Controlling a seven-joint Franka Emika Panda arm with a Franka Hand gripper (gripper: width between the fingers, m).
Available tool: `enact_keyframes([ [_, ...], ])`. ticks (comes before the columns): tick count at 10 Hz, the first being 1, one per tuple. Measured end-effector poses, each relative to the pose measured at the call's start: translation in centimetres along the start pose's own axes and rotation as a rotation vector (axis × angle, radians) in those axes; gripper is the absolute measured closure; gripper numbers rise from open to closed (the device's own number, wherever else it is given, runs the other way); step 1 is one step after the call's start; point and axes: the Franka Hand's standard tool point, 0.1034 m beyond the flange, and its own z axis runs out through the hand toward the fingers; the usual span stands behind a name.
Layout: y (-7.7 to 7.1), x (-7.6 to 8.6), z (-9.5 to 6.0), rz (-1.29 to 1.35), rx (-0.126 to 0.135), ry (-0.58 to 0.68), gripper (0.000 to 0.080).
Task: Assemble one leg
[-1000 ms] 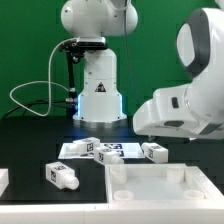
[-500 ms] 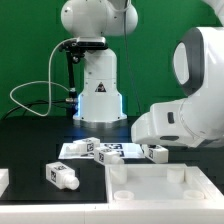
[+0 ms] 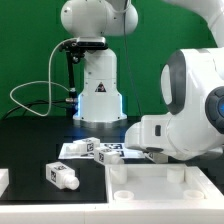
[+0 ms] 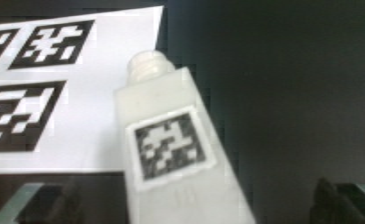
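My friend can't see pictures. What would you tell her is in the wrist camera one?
A chunky white leg fills the middle of the picture, with a black-and-white square tag on its side and a narrower tip. It lies on the dark table beside the marker board, which shows several tags.

Franka Panda arm [image 3: 186, 62]: glossy white moulded shells throughout. Base column [image 3: 98, 80]: tapered, white, bearing a dark triangular label [image 3: 100, 89] on its front; a blue light [image 3: 77, 101] glows near its foot. Shoulder [image 3: 92, 14]: rounded white dome seated on the base column. Cable [image 3: 28, 88]: thin, pale, running in a loop from the exterior view's left to the base column. Wrist housing [image 3: 192, 85]: large, bulbous, white, out of focus, with a grey-blue patch [image 3: 216, 108] towards the exterior view's right. Hand casing [image 3: 165, 133]: boxy, white, with rounded corners. Fingertips [image 4: 351, 200]: dark, blurred in the wrist view.
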Motion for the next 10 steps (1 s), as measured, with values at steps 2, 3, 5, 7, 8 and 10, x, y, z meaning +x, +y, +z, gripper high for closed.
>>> enact_keyframes([
  [2,0.04,0.15,-0.02,0.001,0.002,0.006,0.0151],
  [3,0.05,0.17,-0.01,0.001,0.003,0.006,0.0151],
  [5,0.08,0.21,-0.01,0.002,0.003,0.008,0.0151],
  [7,0.1,0.24,-0.01,0.002,0.004,0.008,0.042],
  [8,0.1,0.25,-0.01,0.002,0.004,0.009,0.0518],
  [10,0.12,0.25,-0.02,0.002,0.004,0.009,0.0517],
])
